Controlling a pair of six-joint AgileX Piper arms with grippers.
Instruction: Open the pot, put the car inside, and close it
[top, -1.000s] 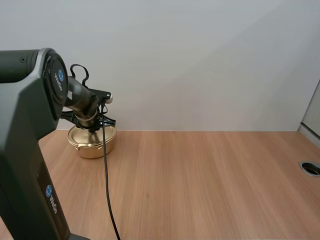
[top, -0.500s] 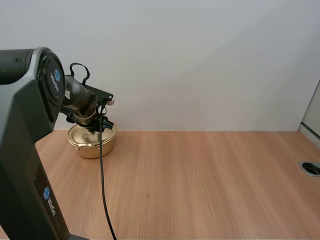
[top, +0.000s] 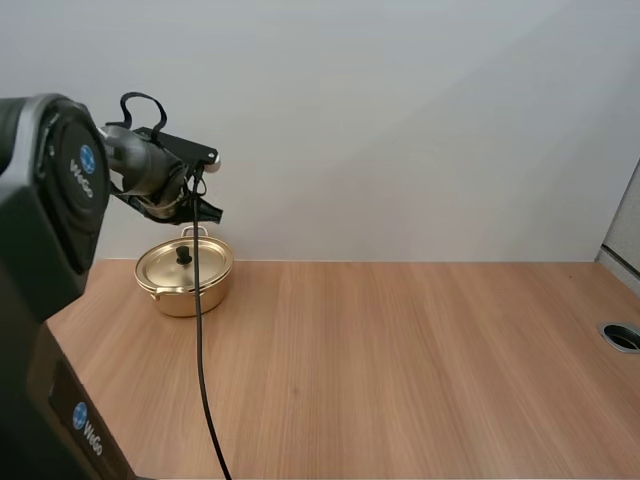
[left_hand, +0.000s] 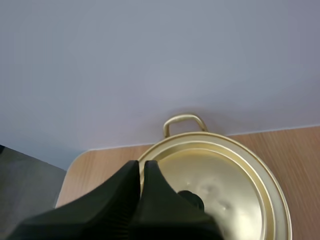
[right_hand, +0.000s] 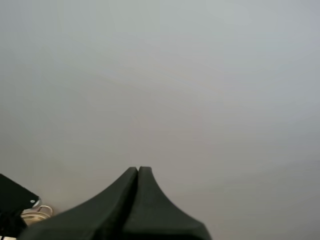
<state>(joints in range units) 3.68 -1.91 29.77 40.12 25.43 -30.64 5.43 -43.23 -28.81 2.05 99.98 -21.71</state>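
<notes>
Lifting off since a second ago: left gripper (top: 206, 212) was down on the lid's knob and is now hanging above the pot (top: 186, 292), clear of it. Its fingers are lying pressed together as one black wedge, gripping nothing, and ribbed inner faces are showing along the seam in the left wrist view. Left arm (top: 45, 230) is filling the near left edge. It is wearing a matte dark grey casing with rounded joint housings and round blue badges (top: 85, 165) with white lettering too small to read.

Pot is sitting at the table's far left, close to the wall. It is looking round, shallow, shiny gold-coloured metal with a stepped rim. Lid (top: 168, 266) is resting flat on it, same gold metal, slightly domed, faintly dimpled near the middle. A small black knob (top: 184, 256) is standing at its centre. A thin gold loop handle (left_hand: 184, 120) is sticking out on the wall side.

Table (top: 420, 370) is running wide to the right, a smooth pale wood-grain top with lengthwise streaks. Wall (top: 420, 120) behind is showing plain grey-white. At the table's far right edge a round metal-rimmed cable hole (top: 622, 336) is showing.

Right gripper (right_hand: 138, 170) is pointing at the plain wall, fingers closed into one dark wedge and carrying nothing. The pot is showing far off from it, beside the left arm's black parts.
</notes>
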